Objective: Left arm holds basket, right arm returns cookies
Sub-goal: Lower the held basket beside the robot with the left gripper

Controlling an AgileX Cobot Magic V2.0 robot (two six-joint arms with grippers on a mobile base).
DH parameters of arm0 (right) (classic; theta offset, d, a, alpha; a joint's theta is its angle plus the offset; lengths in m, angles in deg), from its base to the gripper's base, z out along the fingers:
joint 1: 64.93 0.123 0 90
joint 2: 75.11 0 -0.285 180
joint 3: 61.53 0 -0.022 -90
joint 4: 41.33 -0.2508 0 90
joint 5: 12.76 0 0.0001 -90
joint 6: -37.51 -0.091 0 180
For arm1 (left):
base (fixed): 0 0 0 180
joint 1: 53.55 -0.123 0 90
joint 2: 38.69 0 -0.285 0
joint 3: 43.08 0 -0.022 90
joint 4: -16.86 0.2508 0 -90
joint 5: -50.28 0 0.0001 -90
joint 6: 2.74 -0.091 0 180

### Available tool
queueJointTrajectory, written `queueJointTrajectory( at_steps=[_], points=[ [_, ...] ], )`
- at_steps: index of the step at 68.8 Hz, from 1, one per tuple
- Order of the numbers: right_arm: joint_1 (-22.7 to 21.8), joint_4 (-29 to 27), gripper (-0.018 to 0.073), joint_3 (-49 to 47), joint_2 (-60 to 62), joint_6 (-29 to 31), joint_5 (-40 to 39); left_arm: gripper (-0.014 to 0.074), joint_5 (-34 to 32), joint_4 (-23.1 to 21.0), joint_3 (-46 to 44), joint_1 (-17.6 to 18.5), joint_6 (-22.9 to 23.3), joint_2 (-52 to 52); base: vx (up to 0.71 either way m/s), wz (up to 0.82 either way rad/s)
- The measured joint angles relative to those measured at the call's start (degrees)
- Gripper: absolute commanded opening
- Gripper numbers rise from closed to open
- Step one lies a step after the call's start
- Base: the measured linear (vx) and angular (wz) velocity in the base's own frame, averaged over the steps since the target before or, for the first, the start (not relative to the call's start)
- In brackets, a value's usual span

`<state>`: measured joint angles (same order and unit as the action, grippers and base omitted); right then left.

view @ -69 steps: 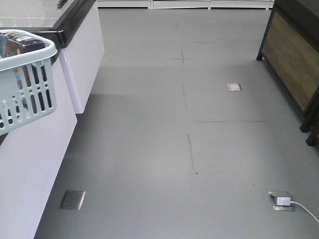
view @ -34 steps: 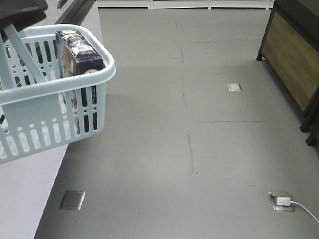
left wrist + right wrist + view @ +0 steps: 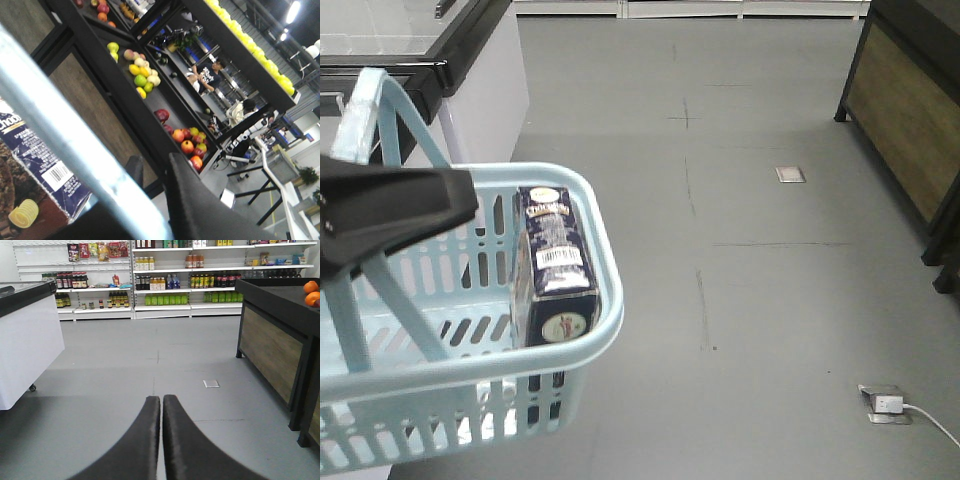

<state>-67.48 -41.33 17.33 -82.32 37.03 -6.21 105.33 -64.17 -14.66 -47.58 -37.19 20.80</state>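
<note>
Pinching with the left hand (image 3: pixel 455 195) the arched handle (image 3: pixel 365 115) of the basket (image 3: pixel 612 290), and hanging it out over the grey floor (image 3: pixel 770 300) near the white freezer (image 3: pixel 490 90). Carrying the cookies (image 3: pixel 555 265) inside, standing on end in the corner by the rim on the right side, barcode face showing. Pressing the right hand (image 3: pixel 161 399) together on nothing, pointing it low over the floor towards the shelves (image 3: pixel 170 285), with no basket anywhere in its view. Judging from this, presenting the basket rather than unloading it, with the carton not yet touched. Next, most likely needing to spread the right hand, bring it in over the rim clear of the handle, and pinch the carton's narrow sides near the top before lifting it straight out.
</note>
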Motion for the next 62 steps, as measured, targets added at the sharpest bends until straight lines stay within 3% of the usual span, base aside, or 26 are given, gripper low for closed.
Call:
queueJointTrajectory(
  at_steps=[33,62],
  points=[
    [0.00,0.00,-0.0003,0.00,0.00,0.00,0.00,-0.0006,4.40,11.06,12.18,0.41,5.39,-14.06,0.00,0.00],
    [0.00,0.00,-0.0003,0.00,0.00,0.00,0.00,-0.0006,8.74,12.95,14.36,0.41,10.36,-21.10,0.00,0.00]
  ],
)
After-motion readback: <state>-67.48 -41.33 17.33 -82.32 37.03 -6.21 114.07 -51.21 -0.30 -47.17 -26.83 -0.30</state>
